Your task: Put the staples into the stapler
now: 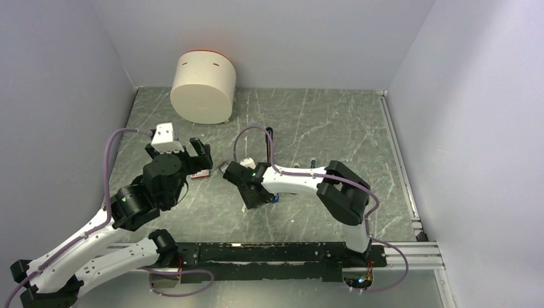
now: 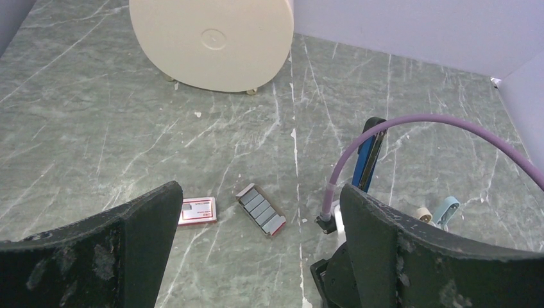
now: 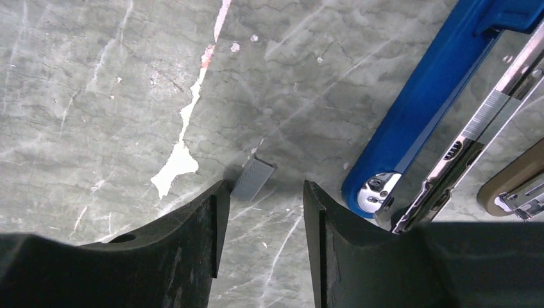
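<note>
1. The staples that matter now are one loose staple block (image 3: 252,178). It lies on the table (image 3: 96,96) right at the tips of your right gripper (image 3: 266,189). More grey blocks sit in an open tray (image 2: 260,209) beside the red box (image 2: 197,211), both below your left gripper (image 2: 260,192).
2. Your right gripper's jaws are partly apart, with a gap wider than the block, and they clamp nothing. The block sits at the mouth of that gap, off centre, close to the finger on the left of the wrist view. You cannot tell whether it touches that finger.
3. Your left gripper is spread as wide as it goes, holds nothing and hovers over the table.
4. The next move turns on the block's long axis, which runs slantwise out ahead of the jaws. That is roughly parallel to the stapler (image 3: 423,109), so closing would likely pinch the block across its narrow width. Centre the jaws on it first, or the nearer finger may push it aside.
5. The stapler lies on the far side of the other finger, near the block but apart from it, with its silver channel (image 3: 475,128) exposed. Your right arm is nearer to both the block and the stapler, and the left arm is well apart from them.
6. Several things are hidden:
   - The stapler's far end runs off the top corner of the right wrist view.
   - You cannot tell whether the channel already holds staples.
   - From above, the right gripper covers the block entirely.
</note>
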`<state>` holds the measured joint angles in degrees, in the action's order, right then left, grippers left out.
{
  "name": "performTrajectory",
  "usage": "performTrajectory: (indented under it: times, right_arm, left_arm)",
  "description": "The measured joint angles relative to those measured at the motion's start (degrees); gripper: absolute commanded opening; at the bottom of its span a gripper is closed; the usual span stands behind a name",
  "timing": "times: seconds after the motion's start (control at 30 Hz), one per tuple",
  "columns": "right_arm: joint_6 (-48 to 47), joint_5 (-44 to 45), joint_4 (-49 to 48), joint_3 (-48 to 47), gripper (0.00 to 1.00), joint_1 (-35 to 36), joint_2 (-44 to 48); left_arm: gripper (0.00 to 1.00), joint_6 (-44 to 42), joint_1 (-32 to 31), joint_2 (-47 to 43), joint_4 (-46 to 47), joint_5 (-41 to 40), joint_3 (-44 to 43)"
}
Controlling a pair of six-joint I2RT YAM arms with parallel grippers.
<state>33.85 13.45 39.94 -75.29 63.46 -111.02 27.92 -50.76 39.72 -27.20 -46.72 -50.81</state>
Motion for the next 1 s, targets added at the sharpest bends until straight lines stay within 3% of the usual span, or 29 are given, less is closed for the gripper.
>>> performTrajectory:
  times: [0.13, 0.4, 1.0]
  right_arm:
    - [0.6, 0.3, 0.5, 0.6, 0.39, 0.0, 0.5]
    - [2.2, 0.1, -0.9, 1.5, 0.48, 0.0, 2.3]
    - [3.5, 1.6, -3.0, 0.3, 0.35, -0.7, 0.2]
  left_arm:
    - [0.97, 0.0, 0.0, 0.0, 0.0, 0.1, 0.0]
    - [0.97, 0.0, 0.0, 0.0, 0.0, 0.3, 0.0]
    - [0.97, 0.0, 0.0, 0.0, 0.0, 0.3, 0.0]
